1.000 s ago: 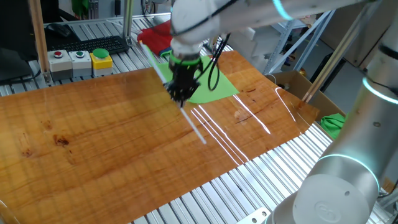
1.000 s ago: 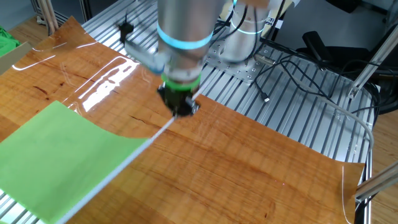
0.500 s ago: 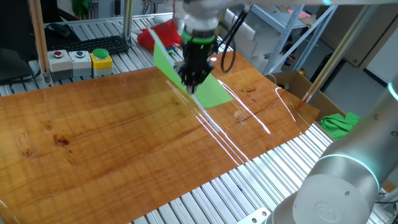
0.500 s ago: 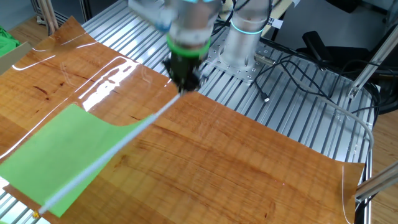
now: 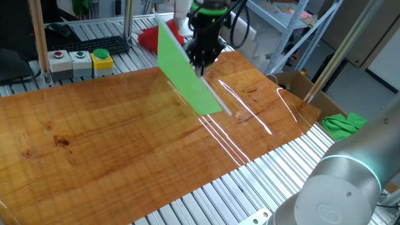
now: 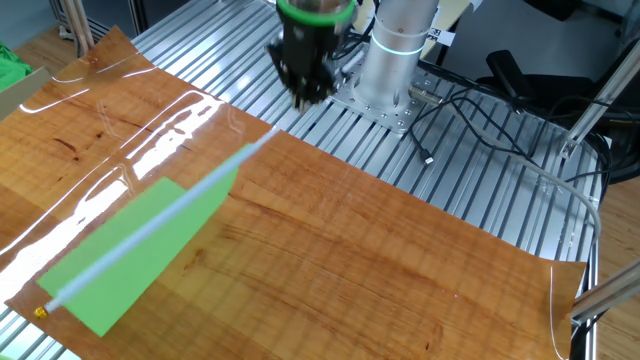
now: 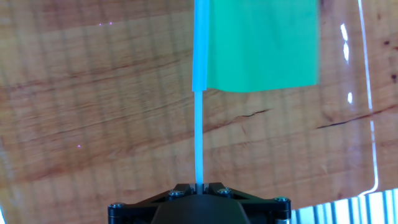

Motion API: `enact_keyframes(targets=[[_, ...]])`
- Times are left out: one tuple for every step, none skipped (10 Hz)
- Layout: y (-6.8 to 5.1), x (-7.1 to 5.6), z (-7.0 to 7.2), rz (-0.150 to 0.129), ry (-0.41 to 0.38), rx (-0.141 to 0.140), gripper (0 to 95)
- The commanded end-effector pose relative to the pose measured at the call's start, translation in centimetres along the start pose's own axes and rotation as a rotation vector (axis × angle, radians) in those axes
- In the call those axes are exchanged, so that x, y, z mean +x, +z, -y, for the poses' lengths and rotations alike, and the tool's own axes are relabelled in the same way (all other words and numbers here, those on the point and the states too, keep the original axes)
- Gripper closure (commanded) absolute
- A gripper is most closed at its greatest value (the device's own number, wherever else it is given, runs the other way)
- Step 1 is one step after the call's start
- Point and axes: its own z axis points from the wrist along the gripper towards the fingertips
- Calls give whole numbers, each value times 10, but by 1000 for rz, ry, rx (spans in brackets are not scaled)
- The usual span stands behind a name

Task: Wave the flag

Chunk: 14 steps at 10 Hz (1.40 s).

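Note:
The flag point(image 5: 184, 72) is a bright green sheet on a thin pale rod. It is lifted clear of the wooden table point(image 5: 94, 137) and slants down from the gripper point(image 5: 201, 62). In the other fixed view the flag point(image 6: 140, 250) stretches toward the lower left, its rod point(image 6: 160, 225) running up to the gripper point(image 6: 305, 88). In the hand view the gripper point(image 7: 199, 185) is shut on the rod's end, and the sheet point(image 7: 261, 43) hangs to the right of the rod point(image 7: 199, 93).
A red cloth bundle point(image 5: 150, 37) lies behind the flag. A button box point(image 5: 81, 61) and a keyboard point(image 5: 94, 44) sit at the back left. A small green cloth point(image 5: 344, 123) lies at the right beside a cardboard box point(image 5: 297, 81). Cables point(image 6: 480, 110) lie near the arm's base.
The gripper has risen and moved back toward the arm's base, carrying the rod. The flag has swung up off the table and now hangs tilted in the air.

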Motion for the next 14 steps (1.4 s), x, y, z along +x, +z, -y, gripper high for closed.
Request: enact_keyframes(targets=[[-15,3,4,0,-9,-2,950],[-24,4,7,0,-10,-1,950],[-29,5,9,6,-12,2,950],[-35,7,13,11,-18,0,950],[-36,8,19,19,-21,1,950],[-38,8,22,17,-25,-2,950],[-39,8,27,31,-39,18,950],[-43,5,37,56,-126,135,950],[-47,3,51,71,-171,186,950],[-50,-1,64,73,-188,174,950],[-47,-7,74,88,-199,198,950],[-45,-12,76,70,-250,240,950],[-44,-15,77,64,-259,229,950],[-43,-18,69,49,-200,120,950]])
